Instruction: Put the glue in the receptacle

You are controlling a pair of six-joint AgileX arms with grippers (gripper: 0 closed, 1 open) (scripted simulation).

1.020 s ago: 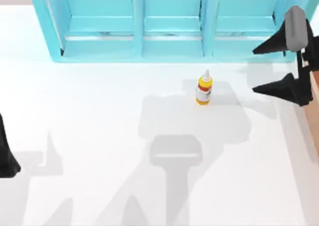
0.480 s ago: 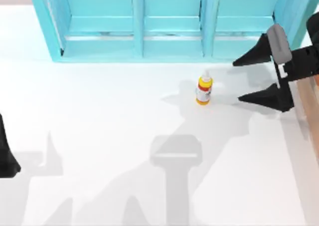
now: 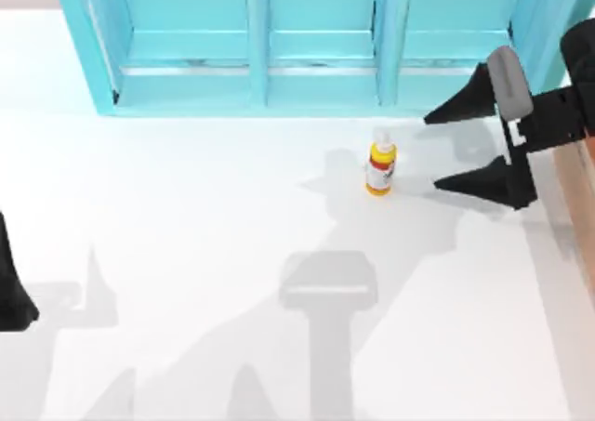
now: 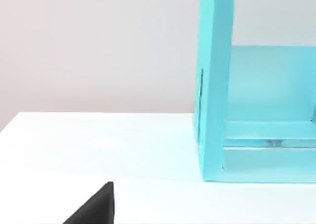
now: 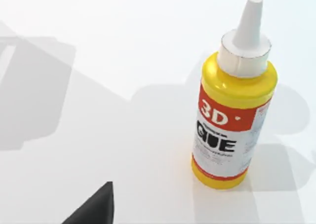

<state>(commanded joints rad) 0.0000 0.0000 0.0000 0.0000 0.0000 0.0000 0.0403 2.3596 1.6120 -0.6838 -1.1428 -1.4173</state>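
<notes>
**Right gripper spread wide beside the standing glue bottle**

The glue (image 3: 380,165), a small yellow plastic bottle with a white pointed nozzle, a red band and a white label, stands upright on the white table (image 3: 186,254), a little toward 2 o'clock from the middle of the top view. In the right wrist view the glue (image 5: 232,117) shows its red band marked "3D" above dark lettering on the label, and nothing touches it.

The right gripper (image 3: 430,151), black with two tapering fingers, sits at 3 o'clock from the bottle, near it but apart. Its fingers are spread wide, the tips pointing toward 9 o'clock at the bottle, one tip at about 1 o'clock from the bottle and the other at about 4 o'clock. It holds nothing.

At 12 o'clock from the bottle stands the big turquoise shelf unit (image 3: 316,45) with three compartments, running along the far edge of the table. The receptacle (image 3: 578,189), a light tan wooden box, shows as a narrow strip at the 3 o'clock edge of the top view, behind the right gripper's body.

The left gripper (image 3: 13,296) is parked at the 8 o'clock edge of the top view, well apart from the bottle; whether its fingers are apart or together cannot be told.
</notes>
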